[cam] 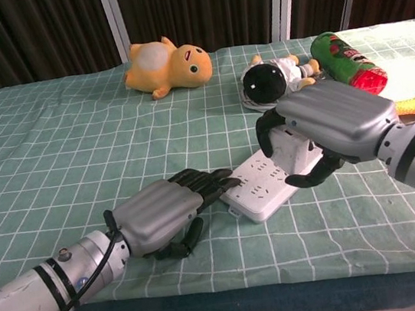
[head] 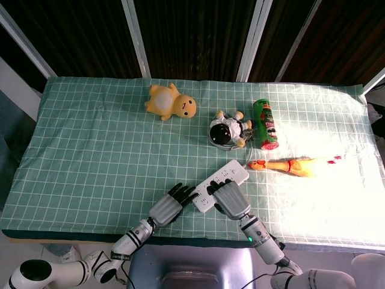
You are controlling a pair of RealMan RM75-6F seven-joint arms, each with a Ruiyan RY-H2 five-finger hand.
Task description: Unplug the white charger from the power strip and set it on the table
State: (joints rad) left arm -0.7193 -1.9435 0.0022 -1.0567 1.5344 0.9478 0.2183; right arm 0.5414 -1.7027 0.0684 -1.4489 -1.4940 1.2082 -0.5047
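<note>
Near the front edge of the table (head: 72,132), under the right hand (cam: 335,126), is the white charger (cam: 294,152), a small block lifted off the power strip (cam: 262,186); the chest view shows the fingers curled around it with the thumb below, and it looks clamped, its prongs clear of the socket. It should be light, rigid and smooth-sided, so a pinch across its flat faces and a straight pull away from the strip suits; a tilted pull could have bound it or dragged the light strip along. The left hand (cam: 162,217) lies flat, fingers together, its fingertips (cam: 222,175) pressing the strip's near end, likely to hold it down. The head view hides the charger entirely beneath the right hand (head: 228,198) but shows the strip's full length (head: 231,174) and its cord running toward the astronaut toy (head: 225,129). Well apart lie the yellow doll (head: 171,103) and green can (head: 264,123); the rubber chicken's head is right beside the strip's far end.
</note>
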